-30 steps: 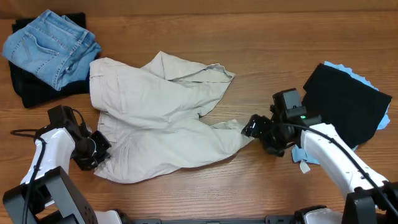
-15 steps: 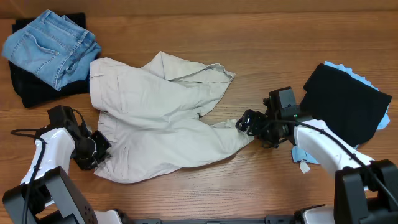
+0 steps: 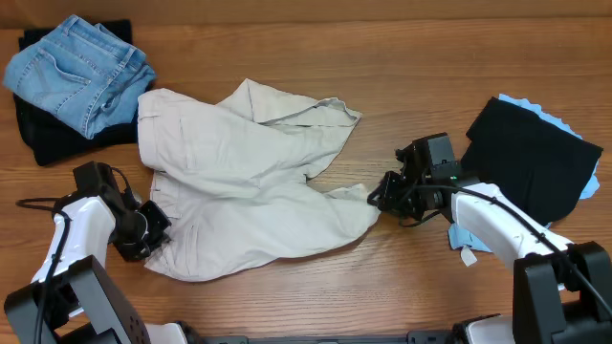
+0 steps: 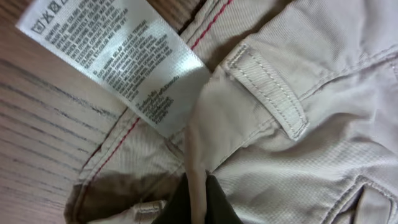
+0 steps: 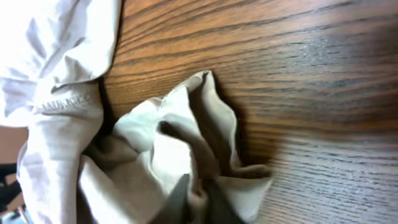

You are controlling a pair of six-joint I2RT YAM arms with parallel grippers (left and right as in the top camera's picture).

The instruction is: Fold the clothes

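The clothes, pale beige trousers [image 3: 244, 182], lie crumpled across the middle of the table. My left gripper [image 3: 151, 227] is shut on a fold of the waistband at their lower left edge; in the left wrist view the cloth [image 4: 292, 81] is pinched between the dark fingertips [image 4: 217, 202], beside a white care label [image 4: 118, 53] and a belt loop [image 4: 267, 87]. My right gripper [image 3: 378, 196] is closing on the trouser leg's end at the right; the right wrist view shows bunched hem cloth [image 5: 186, 149] squeezed between the fingers [image 5: 171, 205].
Folded blue jeans [image 3: 81, 67] lie on a black garment [image 3: 48, 134] at the back left. A folded black garment [image 3: 531, 158] on a blue cloth [image 3: 550, 115] lies at the right. Bare wood [image 3: 430, 57] stretches along the back.
My right gripper moved left onto the trouser leg's end and is closing on it. The left gripper has kept its hold without moving.
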